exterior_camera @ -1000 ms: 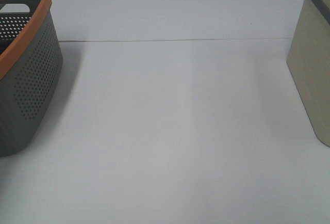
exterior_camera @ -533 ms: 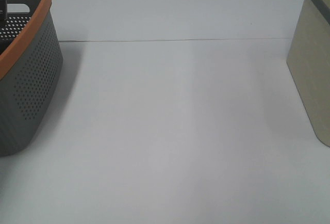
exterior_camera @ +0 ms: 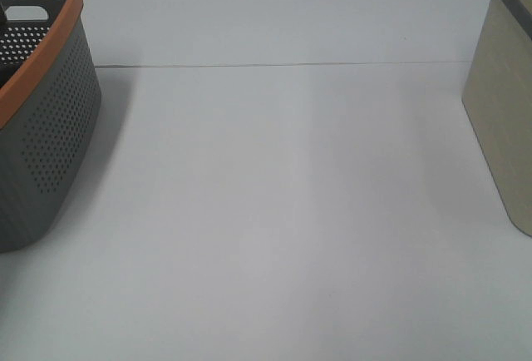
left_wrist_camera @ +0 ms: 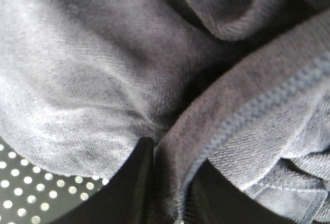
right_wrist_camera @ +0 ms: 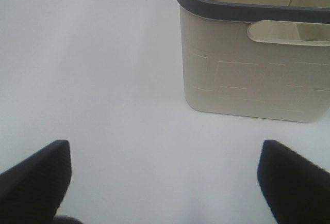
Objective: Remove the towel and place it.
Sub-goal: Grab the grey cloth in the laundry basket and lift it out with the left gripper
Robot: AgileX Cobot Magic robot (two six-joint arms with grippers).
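left tool [left_wrist_camera: 172,157] is pinching just one fold of the towel [left_wrist_camera: 98,79], bunched inside the grey basket [exterior_camera: 50,136] at the far left of the high view. thin grip, so it might slip, or drag the basket up. cream bin [exterior_camera: 503,120] far right shows nothing inside; right tool [right_wrist_camera: 165,182] spread wide over the worktop [exterior_camera: 283,211].

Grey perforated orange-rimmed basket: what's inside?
A bunched dark charcoal terry towel, one fold pinched in the left pincer. The high view shows only the grey perforated basket, its rim and wall; anything beneath the towel is covered.
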